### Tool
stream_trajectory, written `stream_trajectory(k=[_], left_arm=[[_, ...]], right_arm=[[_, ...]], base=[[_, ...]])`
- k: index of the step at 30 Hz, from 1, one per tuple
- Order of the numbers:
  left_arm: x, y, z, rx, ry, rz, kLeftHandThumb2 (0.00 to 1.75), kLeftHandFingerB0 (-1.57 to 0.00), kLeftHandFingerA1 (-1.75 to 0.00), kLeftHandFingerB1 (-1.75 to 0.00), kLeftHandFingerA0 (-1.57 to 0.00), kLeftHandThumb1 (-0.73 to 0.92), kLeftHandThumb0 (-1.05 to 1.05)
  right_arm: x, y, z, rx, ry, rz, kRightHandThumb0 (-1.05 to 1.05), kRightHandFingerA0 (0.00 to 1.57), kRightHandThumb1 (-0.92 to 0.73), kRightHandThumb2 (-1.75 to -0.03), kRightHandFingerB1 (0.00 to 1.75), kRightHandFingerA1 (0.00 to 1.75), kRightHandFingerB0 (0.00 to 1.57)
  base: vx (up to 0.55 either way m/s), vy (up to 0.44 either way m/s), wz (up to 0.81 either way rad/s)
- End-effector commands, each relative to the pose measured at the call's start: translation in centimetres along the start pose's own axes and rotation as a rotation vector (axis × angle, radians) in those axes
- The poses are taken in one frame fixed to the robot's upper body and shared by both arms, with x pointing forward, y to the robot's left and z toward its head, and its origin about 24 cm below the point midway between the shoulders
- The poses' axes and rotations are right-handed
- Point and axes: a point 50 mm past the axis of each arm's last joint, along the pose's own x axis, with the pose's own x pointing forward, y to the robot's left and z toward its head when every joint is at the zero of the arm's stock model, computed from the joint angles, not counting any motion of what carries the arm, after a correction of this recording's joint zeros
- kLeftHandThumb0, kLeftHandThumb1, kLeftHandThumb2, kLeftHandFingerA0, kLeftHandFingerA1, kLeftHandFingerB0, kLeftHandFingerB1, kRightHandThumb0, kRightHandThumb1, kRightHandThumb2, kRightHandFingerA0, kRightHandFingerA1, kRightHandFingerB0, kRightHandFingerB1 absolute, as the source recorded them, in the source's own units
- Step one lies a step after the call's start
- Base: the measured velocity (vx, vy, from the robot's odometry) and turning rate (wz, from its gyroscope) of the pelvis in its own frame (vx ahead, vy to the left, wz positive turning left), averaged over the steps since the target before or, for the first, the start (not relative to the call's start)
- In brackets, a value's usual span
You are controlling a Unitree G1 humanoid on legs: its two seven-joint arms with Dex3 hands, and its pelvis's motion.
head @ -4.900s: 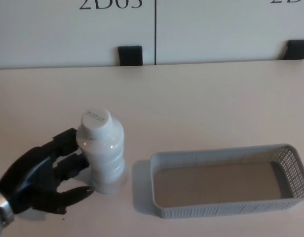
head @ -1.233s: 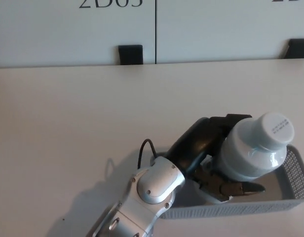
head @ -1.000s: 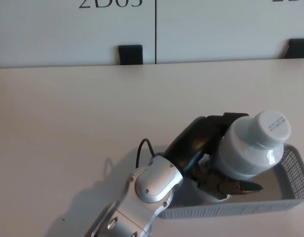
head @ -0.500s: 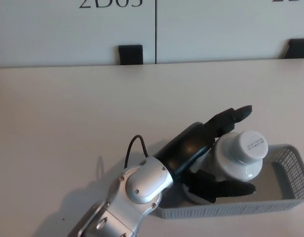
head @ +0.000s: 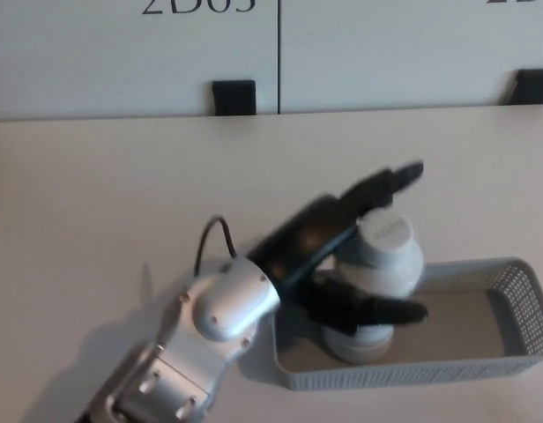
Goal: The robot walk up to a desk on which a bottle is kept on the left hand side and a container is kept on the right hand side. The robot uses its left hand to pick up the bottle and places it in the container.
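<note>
The white plastic bottle (head: 379,282) stands upright inside the grey mesh basket (head: 509,352), toward its left end, on the pale counter (head: 122,194). The left hand (head: 342,264) is released, its fingers (head: 386,185) spread around the bottle's sides.

This looks like an office or lab workroom: a broad, pale beige desk top (head: 122,194) stands against light grey partition panels (head: 130,62) held by small black brackets (head: 233,97), one panel carrying large dark printed label characters (head: 197,7).
</note>
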Motion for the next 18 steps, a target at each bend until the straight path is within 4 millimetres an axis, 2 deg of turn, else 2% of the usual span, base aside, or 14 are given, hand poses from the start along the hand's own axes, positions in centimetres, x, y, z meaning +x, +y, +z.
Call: stream_trajectory(k=[1, 5, 6, 7, 8, 9, 10, 12, 13, 14, 15, 16, 17, 18], left_arm=[[-3.5, 9.9, 12.2, 0.112, -0.371, 0.103, 0.57, 0.0, 0.0, 0.0, 0.0, 0.56, -0.89], [-8.1, 14.2, 16.0, 0.067, -0.492, 0.184, 0.6, 0.0, 0.0, 0.0, 0.0, 0.6, -0.96], [-8.1, 14.2, 16.0, 0.067, -0.492, 0.184, 0.6, 0.0, 0.0, 0.0, 0.0, 0.6, -0.96], [-10.4, 15.6, 16.8, 0.077, -0.535, 0.228, 0.59, 0.0, 0.0, 0.0, 0.0, 0.6, -0.93], [-13.0, 16.6, 17.3, 0.091, -0.574, 0.271, 0.9, 0.0, 0.0, -0.08, 0.0, 0.52, -0.88], [-13.0, 16.6, 17.3, 0.091, -0.574, 0.271, 0.9, 0.0, 0.0, -0.08, 0.0, 0.52, -0.88], [-16.5, 17.5, 17.5, 0.134, -0.619, 0.304, 0.61, 0.0, 0.0, -0.01, 0.0, 0.65, -0.88], [-18.8, 18.0, 17.1, 0.167, -0.628, 0.335, 0.62, 0.0, 0.0, -0.01, 0.0, 0.71, -1.04], [-21.5, 18.8, 16.4, 0.165, -0.619, 0.386, 0.61, 0.0, 0.0, 0.0, 0.0, 0.66, -1.04], [-23.5, 19.2, 16.0, 0.17, -0.616, 0.419, 0.61, 0.0, 0.0, 0.0, 0.0, 0.66, -1.04], [-23.5, 19.2, 16.0, 0.17, -0.616, 0.419, 0.61, 0.0, 0.0, 0.0, 0.0, 0.66, -1.04], [-26.1, 20.0, 15.3, 0.151, -0.583, 0.491, 0.6, 0.0, -0.02, -0.02, 0.0, 0.64, -1.05], [-26.1, 20.0, 15.3, 0.151, -0.583, 0.491, 0.6, 0.0, -0.02, -0.02, 0.0, 0.64, -1.05], [-28.4, 20.9, 14.2, 0.105, -0.539, 0.569, 0.79, 0.0, -0.01, 0.0, 0.0, 0.44, -1.0]], right_arm=[[0.5, 0.2, 0.9, -0.025, -0.025, -0.018, -0.75, 0.07, -0.46, -0.85, 0.17, 0.19, 0.09], [0.3, 0.0, 0.9, -0.011, -0.02, -0.038, -0.71, 0.06, -0.41, -0.81, 0.26, 0.25, 0.09], [0.3, 0.0, 0.9, -0.011, -0.02, -0.038, -0.71, 0.06, -0.41, -0.81, 0.26, 0.25, 0.09], [0.3, 0.0, 1.0, -0.01, -0.021, -0.038, -0.8, 0.06, -0.41, -0.71, 0.22, 0.21, 0.11], [0.2, -0.2, 1.0, -0.009, -0.02, -0.039, -0.67, 0.02, -0.37, -0.82, 0.26, 0.25, 0.06], [0.2, -0.2, 1.0, -0.009, -0.02, -0.039, -0.67, 0.02, -0.37, -0.82, 0.26, 0.25, 0.06], [-0.1, -0.6, 0.9, -0.008, -0.015, -0.042, -0.71, 0.04, -0.39, -0.8, 0.21, 0.2, 0.08], [-0.3, -0.7, 0.8, -0.018, -0.012, -0.045, -0.71, 0.05, -0.42, -0.85, 0.16, 0.17, 0.07], [-0.3, -0.7, 0.8, -0.017, -0.012, -0.043, -0.77, 0.0, -0.51, -0.57, 0.27, 0.26, 0.03], [-0.3, -0.7, 0.7, -0.015, -0.012, -0.042, -0.77, 0.0, -0.51, -0.57, 0.27, 0.26, 0.03], [-0.3, -0.7, 0.7, -0.015, -0.012, -0.042, -0.77, 0.0, -0.51, -0.57, 0.27, 0.26, 0.03], [-0.3, -0.8, 0.6, -0.006, -0.011, -0.044, -0.7, 0.03, -0.41, -0.84, 0.17, 0.2, 0.04], [-0.3, -0.8, 0.6, -0.006, -0.011, -0.044, -0.7, 0.03, -0.41, -0.84, 0.17, 0.2, 0.04], [-0.3, -0.9, 0.5, 0.005, -0.013, -0.047, -0.69, 0.03, -0.4, -0.84, 0.17, 0.19, 0.05]], base=[[0.0, 0.0, 0.0], [0.0, 0.0, 0.0], [0.0, 0.0, 0.0], [0.0, 0.0, 0.0], [0.0, 0.0, 0.0], [0.0, 0.0, 0.0], [0.0, 0.0, 0.0], [0.0, 0.0, 0.0], [0.0, 0.0, 0.0], [0.0, 0.0, 0.0], [0.0, 0.0, 0.0], [0.0, 0.0, 0.0], [0.0, 0.0, 0.0], [0.0, 0.0, 0.0]])
